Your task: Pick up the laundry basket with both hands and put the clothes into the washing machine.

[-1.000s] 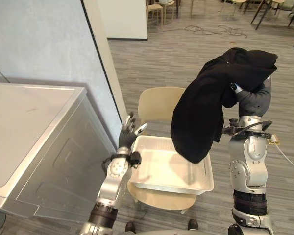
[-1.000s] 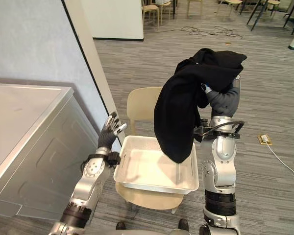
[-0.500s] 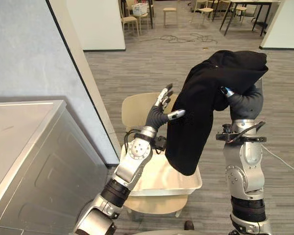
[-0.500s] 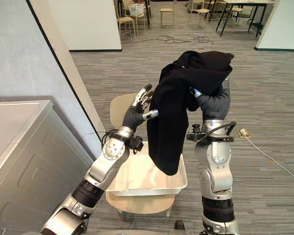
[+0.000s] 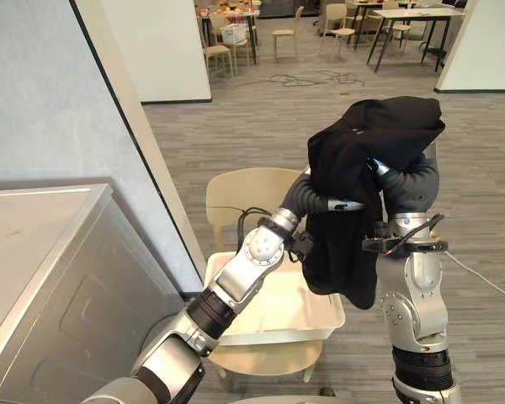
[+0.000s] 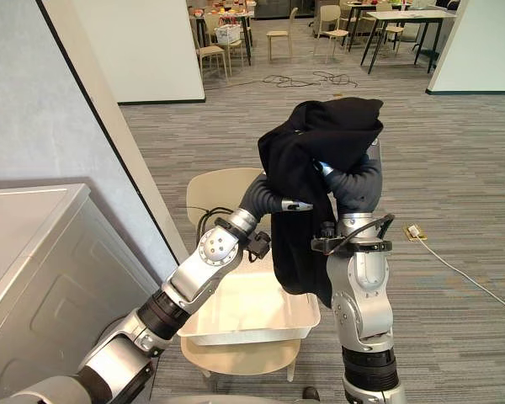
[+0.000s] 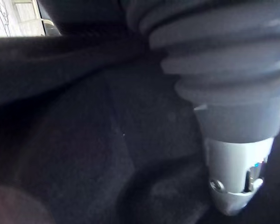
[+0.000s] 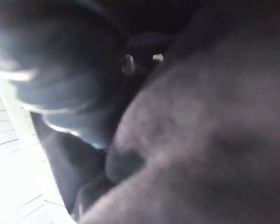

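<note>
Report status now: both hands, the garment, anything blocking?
Right hand raised, black garment draped over it. Left hand at the cloth. White basket empty on chair. Washing machine at left, no obstacle seen.

Black garment (image 5: pixel 353 202) hangs like a curtain over the right half of the basket (image 5: pixel 269 334) and blocks reach there. Left robot hand (image 5: pixel 343 204) is against its folds. Left half of the basket is open from above. Chair back (image 5: pixel 244 198) rises just behind. Wall edge (image 5: pixel 151 168) stands between chair and washing machine (image 5: pixel 42 244). Open floor (image 5: pixel 480 194) to the right.

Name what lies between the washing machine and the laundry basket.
The wall's end, seen in the left eye view; the left arm reaches across that gap.
</note>
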`<state>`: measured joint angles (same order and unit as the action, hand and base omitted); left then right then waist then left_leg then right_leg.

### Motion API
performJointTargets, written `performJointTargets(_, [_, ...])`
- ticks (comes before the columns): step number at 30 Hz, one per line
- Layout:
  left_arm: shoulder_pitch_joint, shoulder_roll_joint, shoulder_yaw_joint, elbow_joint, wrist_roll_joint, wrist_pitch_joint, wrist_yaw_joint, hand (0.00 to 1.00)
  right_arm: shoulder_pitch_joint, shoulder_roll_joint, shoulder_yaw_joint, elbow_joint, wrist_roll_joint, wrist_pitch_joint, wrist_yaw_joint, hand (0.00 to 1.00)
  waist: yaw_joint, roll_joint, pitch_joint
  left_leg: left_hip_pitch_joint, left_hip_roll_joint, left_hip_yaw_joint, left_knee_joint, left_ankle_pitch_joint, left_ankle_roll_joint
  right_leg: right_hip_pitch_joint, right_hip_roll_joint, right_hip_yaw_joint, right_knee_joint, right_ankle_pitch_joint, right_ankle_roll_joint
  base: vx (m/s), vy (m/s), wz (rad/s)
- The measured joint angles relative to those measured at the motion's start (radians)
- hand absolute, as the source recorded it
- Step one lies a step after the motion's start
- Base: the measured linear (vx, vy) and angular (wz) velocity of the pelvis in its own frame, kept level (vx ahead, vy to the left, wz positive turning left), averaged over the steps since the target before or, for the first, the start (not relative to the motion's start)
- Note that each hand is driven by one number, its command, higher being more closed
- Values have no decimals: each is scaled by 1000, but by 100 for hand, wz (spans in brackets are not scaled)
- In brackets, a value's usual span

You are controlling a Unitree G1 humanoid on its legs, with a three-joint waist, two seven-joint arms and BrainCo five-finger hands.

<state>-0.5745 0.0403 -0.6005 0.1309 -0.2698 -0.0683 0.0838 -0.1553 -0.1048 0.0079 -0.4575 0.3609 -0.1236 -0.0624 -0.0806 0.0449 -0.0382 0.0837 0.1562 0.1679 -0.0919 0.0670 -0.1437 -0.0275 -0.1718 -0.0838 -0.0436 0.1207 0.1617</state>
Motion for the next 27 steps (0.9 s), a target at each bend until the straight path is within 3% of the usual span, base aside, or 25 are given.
performJointTargets(4, [-50,0,-36,41,-67,9,-28,100,1,0,2,0,0,0,0,100,-4,0,0,0,-1,-2,0,0,0,4,-2,-4,-2,0,0,-11,0,2])
performJointTargets(13, [-78,0,-63,63,-93,15,-43,100,8,-1,-3,0,-1,0,-4,100,-16,0,0,-1,-1,-5,0,0,0,5,-2,-6,-7,0,0,0,0,0])
performJointTargets(14, [-78,0,-64,63,-94,15,-46,100,8,-1,-4,1,-1,0,-5,0,-16,0,0,-1,-1,-5,0,0,0,6,-2,-7,-7,0,0,0,0,0])
performJointTargets(21, [-69,0,-65,64,-94,22,-62,100,72,1,-36,-2,0,0,-3,0,-14,0,0,-1,-1,-14,0,0,0,13,-2,-14,-7,-2,2,-10,-1,3])
performJointTargets(24, [-42,0,-38,62,-91,25,-61,100,171,6,-100,-55,-2,6,2,0,-15,0,0,1,-1,-18,0,0,0,21,-2,-23,-8,-6,4,-12,-1,9])
performJointTargets(27, [57,7,71,31,-87,29,-60,100,232,21,-268,-110,-9,12,-5,0,-18,0,0,1,0,-15,0,-1,0,20,-2,-22,-8,-8,3,0,0,0])
